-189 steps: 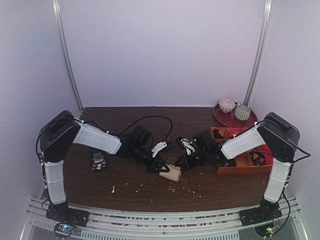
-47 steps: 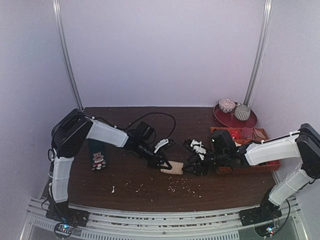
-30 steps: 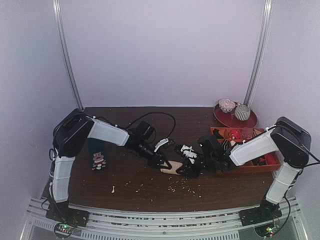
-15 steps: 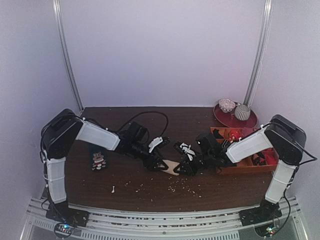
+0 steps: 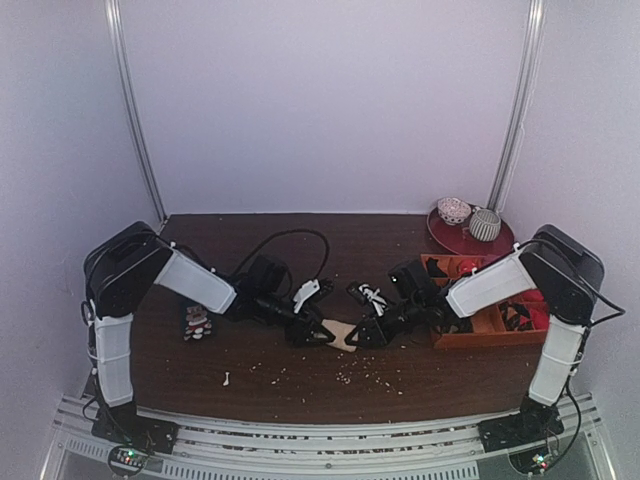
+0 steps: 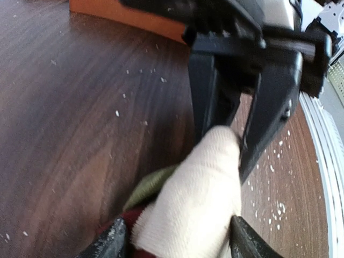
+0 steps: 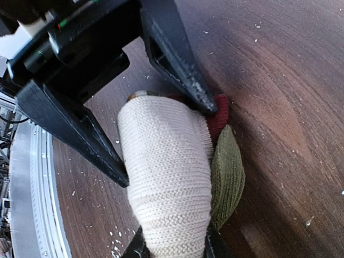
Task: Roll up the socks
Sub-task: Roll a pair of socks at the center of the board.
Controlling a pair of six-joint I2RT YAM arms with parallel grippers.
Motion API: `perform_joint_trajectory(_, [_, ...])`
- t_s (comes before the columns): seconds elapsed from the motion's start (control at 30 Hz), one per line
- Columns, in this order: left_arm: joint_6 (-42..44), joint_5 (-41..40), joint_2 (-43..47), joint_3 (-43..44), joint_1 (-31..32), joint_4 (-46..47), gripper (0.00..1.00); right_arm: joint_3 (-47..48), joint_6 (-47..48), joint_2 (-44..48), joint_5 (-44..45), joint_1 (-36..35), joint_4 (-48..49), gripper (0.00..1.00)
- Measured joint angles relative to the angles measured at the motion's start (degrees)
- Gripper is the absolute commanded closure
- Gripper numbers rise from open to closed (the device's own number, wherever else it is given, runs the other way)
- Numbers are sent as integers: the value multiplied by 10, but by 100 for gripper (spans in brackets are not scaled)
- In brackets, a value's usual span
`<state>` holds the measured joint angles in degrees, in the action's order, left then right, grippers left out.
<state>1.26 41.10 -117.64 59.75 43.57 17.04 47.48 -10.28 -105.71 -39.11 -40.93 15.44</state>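
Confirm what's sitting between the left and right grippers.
The rolled socks, spanning the gap between left gripper and right gripper; both wrist views show each one closed around the bundle.

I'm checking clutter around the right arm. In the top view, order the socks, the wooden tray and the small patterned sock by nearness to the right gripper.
From the right gripper:
1. socks, held in its jaws, on its left.
2. wooden tray, just to its right.
3. small patterned sock, far over on the left side.
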Motion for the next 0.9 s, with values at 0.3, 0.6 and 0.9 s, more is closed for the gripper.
perform_joint_trajectory(0.3, [-3, 1, 2, -34, -2, 43, 52, 20, -17, -29, -59, 22, -8, 77])
perform_joint_trajectory(0.6, [0, 45, -30, 35, -12, -23, 88, 42, -19, -45, -90, 39, -43, 76])
perform_joint_trajectory(0.9, [2, 59, -39, 39, -15, -29, 94, 71, 0, -36, -64, 35, -110, 50])
